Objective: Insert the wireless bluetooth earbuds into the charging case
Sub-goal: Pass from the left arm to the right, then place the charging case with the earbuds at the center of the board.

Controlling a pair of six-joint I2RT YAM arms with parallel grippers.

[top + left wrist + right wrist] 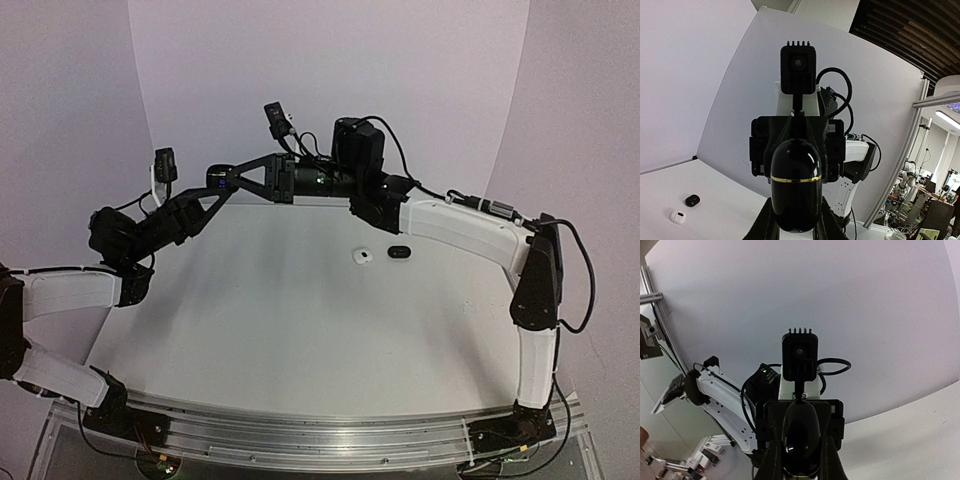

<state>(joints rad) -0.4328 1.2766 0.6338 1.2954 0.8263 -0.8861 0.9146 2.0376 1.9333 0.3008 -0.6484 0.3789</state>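
No earbuds show in any view, and I cannot tell whether any sit inside the cases. What does show is a glossy black case (796, 190), egg-shaped with a thin gold band around its middle. Its lid looks closed, so nothing of its inside is visible.

The case is held high above the far side of the table (250, 320), where the two arms meet tip to tip. The left gripper (796, 222) has its fingers clenched on one end of the case. The right gripper (801, 462) grasps the other end, with a finger pressed to each side. From each wrist camera, the opposite gripper and its camera face straight back behind the case.

Down on the table lie two smaller pebble shapes, just beside each other but apart. One is a white case (363, 256) with a dark spot on top. To its right is a small black case (400, 251). Both look closed.
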